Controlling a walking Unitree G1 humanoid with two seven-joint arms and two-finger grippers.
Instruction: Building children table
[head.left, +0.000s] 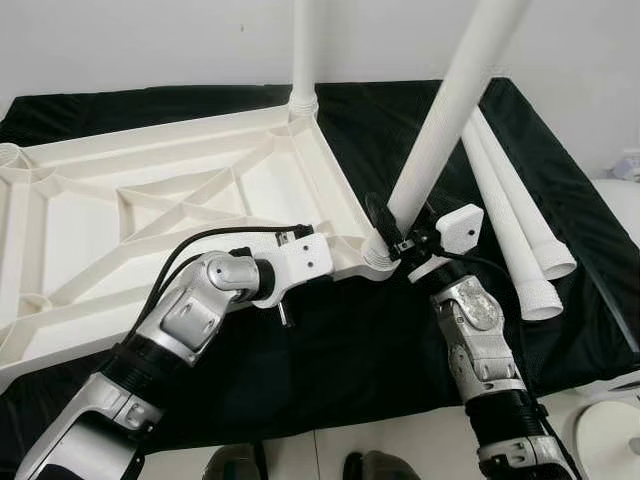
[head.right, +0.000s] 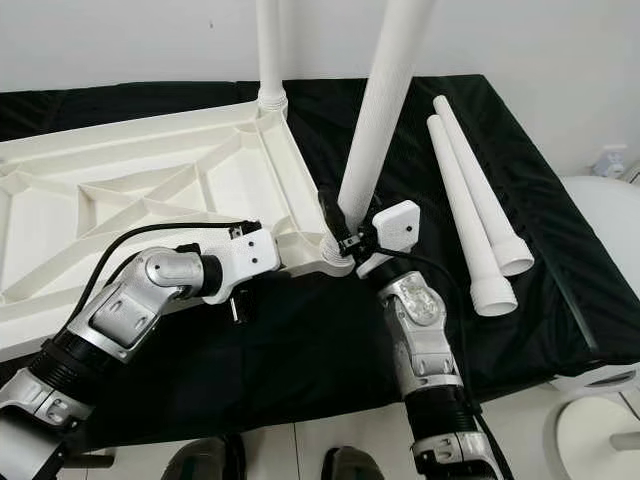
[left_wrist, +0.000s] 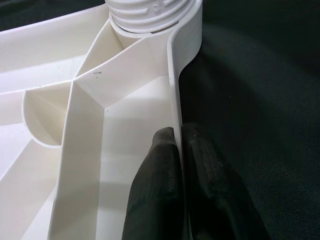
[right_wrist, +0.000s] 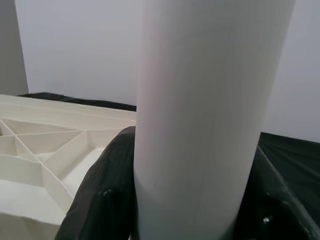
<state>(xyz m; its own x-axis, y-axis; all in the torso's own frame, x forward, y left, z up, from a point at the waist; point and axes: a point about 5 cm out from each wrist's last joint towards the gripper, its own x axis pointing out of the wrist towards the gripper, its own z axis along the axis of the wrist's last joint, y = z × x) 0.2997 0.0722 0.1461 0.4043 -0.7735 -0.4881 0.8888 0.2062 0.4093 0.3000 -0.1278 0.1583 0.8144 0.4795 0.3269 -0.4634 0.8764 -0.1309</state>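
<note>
While the upturned tabletop (head.left: 150, 190) is lying on the black cloth (head.left: 330, 350), my left gripper (left_wrist: 181, 150) is pinching its side wall and my right gripper (right_wrist: 195, 200) is clasping a white leg (head.left: 440, 120) standing tilted in the near corner socket (head.left: 378, 258).

Tabletop (head.left: 150, 200): white moulded plastic, ribbed underside, smooth with a slight sheen. Legs: held leg (head.left: 450, 110) and spare legs (head.left: 520, 230), white plastic, finely textured matt shafts, ridged threaded ends. Cloth (head.left: 330, 350) underneath: black fabric, matt, lightly creased. Left gripper (left_wrist: 182, 185) fingers: black, matt, rubbery. Arms (head.left: 480, 340): silver metal, brushed, semi-gloss.
</note>
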